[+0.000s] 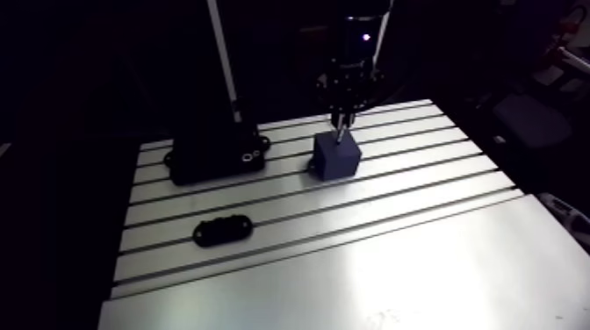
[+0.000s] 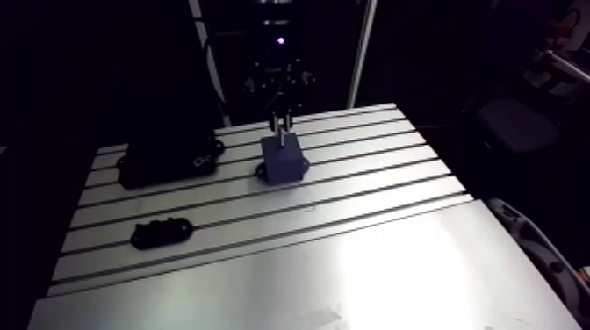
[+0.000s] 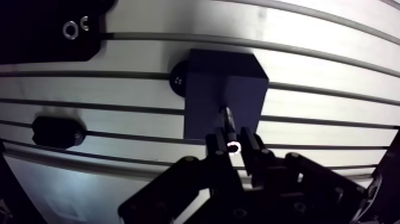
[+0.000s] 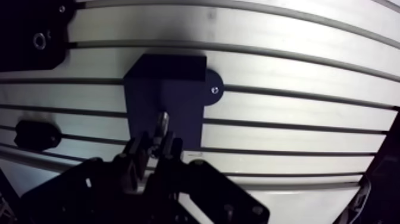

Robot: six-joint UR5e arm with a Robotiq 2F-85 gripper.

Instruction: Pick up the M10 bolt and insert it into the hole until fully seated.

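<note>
Claw (image 3: pixel 233 145) grips the M10 bolt (image 3: pixel 228 118) tight, with the shank pointing down at the top of the dark blue block (image 3: pixel 205 89) on the slotted surface (image 3: pixel 333 122). Bolt judged rigid, smooth and fairly light. A hold near the head leaves the shank free for the hole, which I cannot make out.

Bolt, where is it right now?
In the wrist view the bolt is held in the gripper, its tip down at the top of the blue block on the table.

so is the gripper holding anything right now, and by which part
The gripper is shut on the bolt, pinched at its head end between the fingertips; the shank points down at the blue block.
</note>
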